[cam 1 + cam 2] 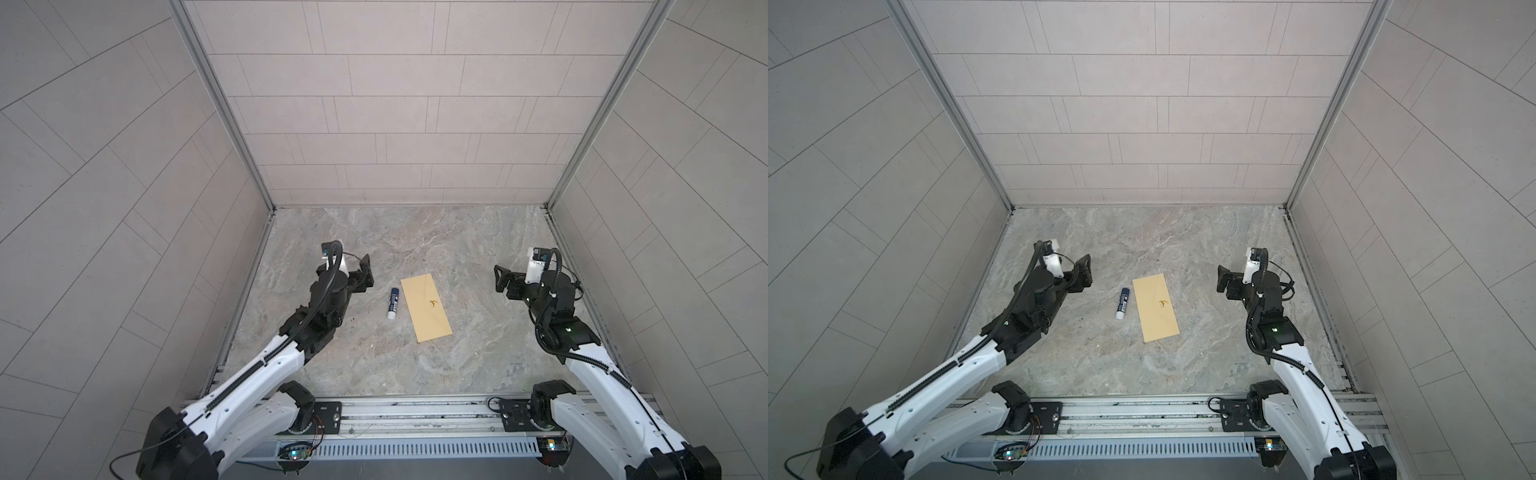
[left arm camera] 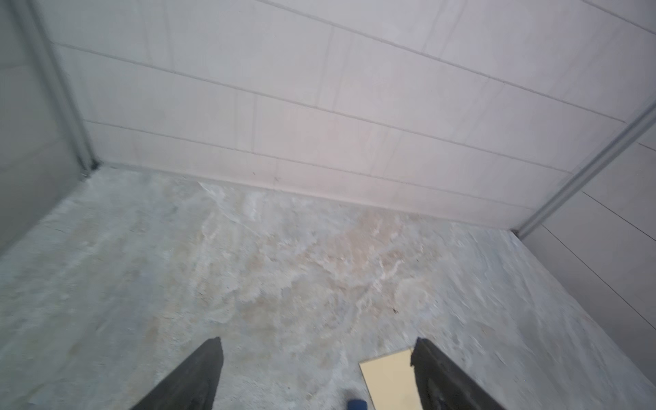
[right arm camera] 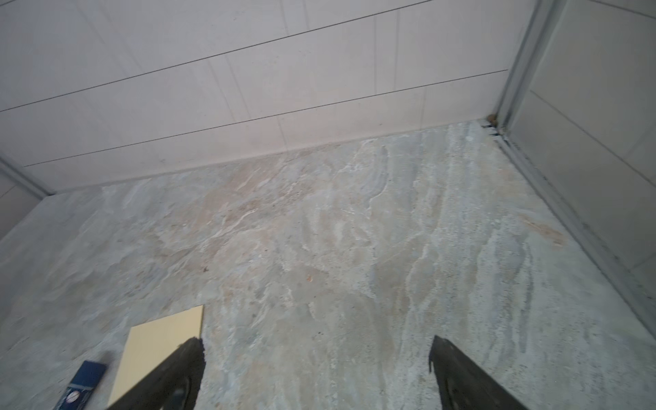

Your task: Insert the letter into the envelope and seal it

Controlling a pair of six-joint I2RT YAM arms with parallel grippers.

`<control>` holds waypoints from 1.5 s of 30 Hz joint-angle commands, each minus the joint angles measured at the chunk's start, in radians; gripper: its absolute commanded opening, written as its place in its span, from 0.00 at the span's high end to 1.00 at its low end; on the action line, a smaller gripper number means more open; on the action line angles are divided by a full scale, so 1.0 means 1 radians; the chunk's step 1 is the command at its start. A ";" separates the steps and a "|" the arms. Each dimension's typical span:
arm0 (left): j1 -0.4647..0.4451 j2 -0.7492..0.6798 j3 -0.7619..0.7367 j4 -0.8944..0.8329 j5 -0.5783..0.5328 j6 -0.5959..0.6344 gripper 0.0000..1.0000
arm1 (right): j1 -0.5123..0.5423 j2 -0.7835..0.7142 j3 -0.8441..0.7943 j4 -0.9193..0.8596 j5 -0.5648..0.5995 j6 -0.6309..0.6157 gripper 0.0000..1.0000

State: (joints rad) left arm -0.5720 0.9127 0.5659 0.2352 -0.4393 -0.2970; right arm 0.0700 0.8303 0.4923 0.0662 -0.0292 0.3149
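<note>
- Envelope [image 1: 426, 307] lies flat on the table [image 1: 478, 232], with a glue stick [image 1: 393, 303] just beside it.
- Left tool [image 1: 366, 272]: spread, empty, well apart from the envelope.
- Right tool [image 1: 500, 280]: spread, empty, on the envelope's opposite side.

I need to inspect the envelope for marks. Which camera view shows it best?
The top views: the envelope lies whole and unobstructed, with a small yellow mark showing. Both wrist views catch only one end, cropped at the frame edge.

Envelope [image 1: 1156, 307] flat on table [image 1: 1204, 353]; glue stick [image 1: 1122, 303] just beside.
</note>
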 commanded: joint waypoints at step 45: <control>0.533 0.640 -0.133 0.554 0.292 0.283 0.01 | -0.100 0.748 -0.158 0.961 0.033 -0.257 0.01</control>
State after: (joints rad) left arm -0.0895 1.5887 0.3458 0.9283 -0.2729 0.0277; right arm -0.0330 1.5772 0.3347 1.0058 -0.0216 0.0643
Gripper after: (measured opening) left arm 0.993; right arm 0.993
